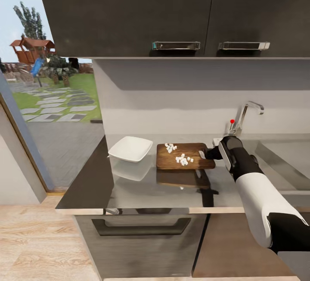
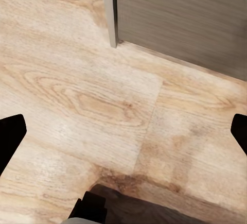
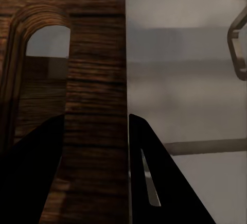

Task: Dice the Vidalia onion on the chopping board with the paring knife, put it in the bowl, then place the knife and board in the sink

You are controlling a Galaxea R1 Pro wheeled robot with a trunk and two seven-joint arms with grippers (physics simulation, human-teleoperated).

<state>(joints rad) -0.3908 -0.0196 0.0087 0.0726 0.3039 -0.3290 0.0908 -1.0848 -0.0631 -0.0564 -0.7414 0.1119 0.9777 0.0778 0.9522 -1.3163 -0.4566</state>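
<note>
The brown chopping board [image 1: 185, 156] lies level at or just above the dark countertop [image 1: 142, 190], with two small heaps of white diced onion [image 1: 184, 159] on it. My right gripper [image 1: 206, 154] is shut on the board's right end. In the right wrist view its dark fingers [image 3: 159, 183] clamp the strip of the chopping board [image 3: 95, 69] beside the handle slot [image 3: 46, 44]. The white bowl [image 1: 130, 148] stands just left of the board. The sink [image 1: 284, 160] is at the right. The paring knife is out of view. My left gripper [image 2: 123, 131] hangs open over the wooden floor.
The chrome tap [image 1: 247, 115] with its red knob [image 1: 232, 121] stands behind the sink's left end. Dark wall cabinets [image 1: 172, 14] hang above. A drawer front [image 1: 142, 227] lies under the counter, and a glass door to the garden [image 1: 51, 100] is at the left.
</note>
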